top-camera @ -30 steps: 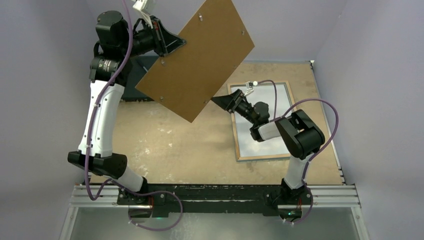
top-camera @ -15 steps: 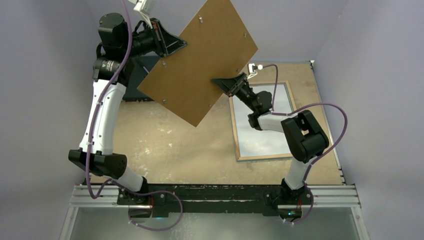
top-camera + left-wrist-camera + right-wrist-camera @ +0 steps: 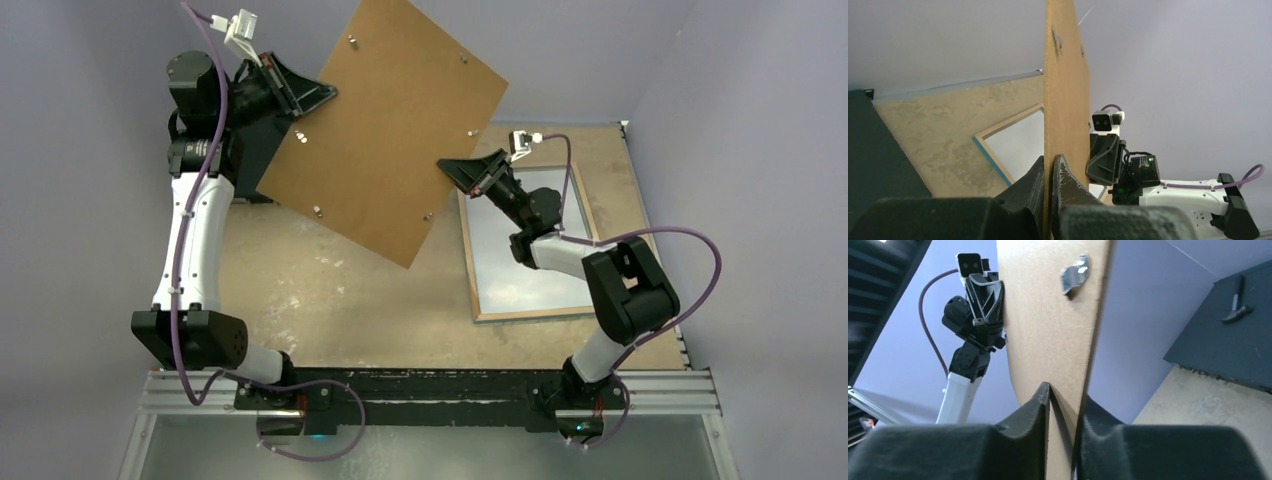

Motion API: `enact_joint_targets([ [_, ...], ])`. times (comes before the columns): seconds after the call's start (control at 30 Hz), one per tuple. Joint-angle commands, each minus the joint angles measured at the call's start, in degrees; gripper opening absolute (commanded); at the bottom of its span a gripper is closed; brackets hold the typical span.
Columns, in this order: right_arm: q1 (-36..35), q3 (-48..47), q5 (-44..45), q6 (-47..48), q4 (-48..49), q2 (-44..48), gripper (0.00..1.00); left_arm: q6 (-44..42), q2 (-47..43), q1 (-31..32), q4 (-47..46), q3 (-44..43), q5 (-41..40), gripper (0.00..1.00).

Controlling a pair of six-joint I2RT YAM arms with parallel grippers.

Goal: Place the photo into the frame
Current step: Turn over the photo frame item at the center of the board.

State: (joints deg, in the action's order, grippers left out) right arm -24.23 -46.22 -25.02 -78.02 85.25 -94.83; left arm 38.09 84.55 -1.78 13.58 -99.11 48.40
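Presently, the work surface is a tan, scuffed table [image 3: 330,290], enclosed on three sides by plain lilac-grey walls [image 3: 90,200]. My two arm bases are bolted to a dark rail [image 3: 430,385] along the lower edge of the top view.

Containers: a flat black box [image 3: 1228,330] sits at the far left of the table, in the upper left of the top view. A hammer lies on top of it, and its contents do not show. The frame [image 3: 530,314] lies flat on the table at centre right of that view, bare wood side up. Its opening holds a pale grey sheet [image 3: 520,270]; I cannot tell whether this is glass or the print's white back. I cannot identify the photo with certainty in any view.

A brown backing panel [image 3: 385,120] is held tilted in the air above the table, clear of the frame, with small metal clips [image 3: 1074,274] on its face. My left gripper [image 3: 322,96] is pressed tight on its upper-left edge. My right gripper [image 3: 447,166] pinches its right edge, one finger on each face.
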Motion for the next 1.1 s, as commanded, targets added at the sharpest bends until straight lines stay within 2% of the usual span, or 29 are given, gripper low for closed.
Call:
enact_joint_targets([
  [0.0,0.23,-5.10,-2.10,-5.58,35.07,-0.05,0.11,-0.84,-2.44,-1.12,-8.65,3.72,-4.45,0.00],
  [0.07,0.31,-5.95,-3.32,-7.54,34.25,-0.29,0.00,-2.89,-2.32,-1.12,-6.67,4.05,-4.37,0.00],
  [0.1,0.31,-6.34,-4.61,-8.04,33.14,0.03,0.00,-4.40,-2.11,-1.12,-4.33,3.86,-4.41,0.00],
  [0.13,0.46,-6.65,-5.54,-7.96,31.73,0.71,0.00,-5.67,-1.85,-1.12,-2.65,3.87,-4.40,0.05],
  [0.23,1.08,-8.05,-9.39,-5.43,21.94,3.73,0.00,-12.06,-0.51,-1.12,3.94,3.59,-4.28,0.36],
  [0.3,1.43,-8.50,-10.49,-1.29,13.94,6.63,0.00,-17.94,0.33,-1.12,9.51,3.68,-4.85,0.52],
  [0.4,2.83,-11.02,-12.06,4.59,-0.76,10.32,0.00,-26.39,0.98,-1.27,16.45,4.82,-5.96,0.64],
  [0.5,6.12,-16.34,-13.74,8.69,-16.43,12.94,0.00,-33.80,-0.52,-1.34,18.71,8.89,-7.28,0.82],
  [0.57,8.69,-19.10,-14.60,11.17,-25.05,14.83,0.00,-39.24,-1.70,-1.38,19.49,11.82,-8.30,0.86],
  [0.73,15.87,-28.43,-18.03,19.48,-55.36,16.47,0.00,-54.27,-2.01,-1.31,23.51,18.04,-11.54,0.91],
  [0.9,25.65,-29.03,-21.66,19.95,-64.50,17.68,0.00,-58.53,-0.02,0.50,23.64,19.94,-12.21,0.92],
  [1.07,31.29,-33.61,-17.46,29.38,-79.46,18.78,0.00,-59.45,1.96,10.64,20.95,21.81,-17.48,0.93],
])
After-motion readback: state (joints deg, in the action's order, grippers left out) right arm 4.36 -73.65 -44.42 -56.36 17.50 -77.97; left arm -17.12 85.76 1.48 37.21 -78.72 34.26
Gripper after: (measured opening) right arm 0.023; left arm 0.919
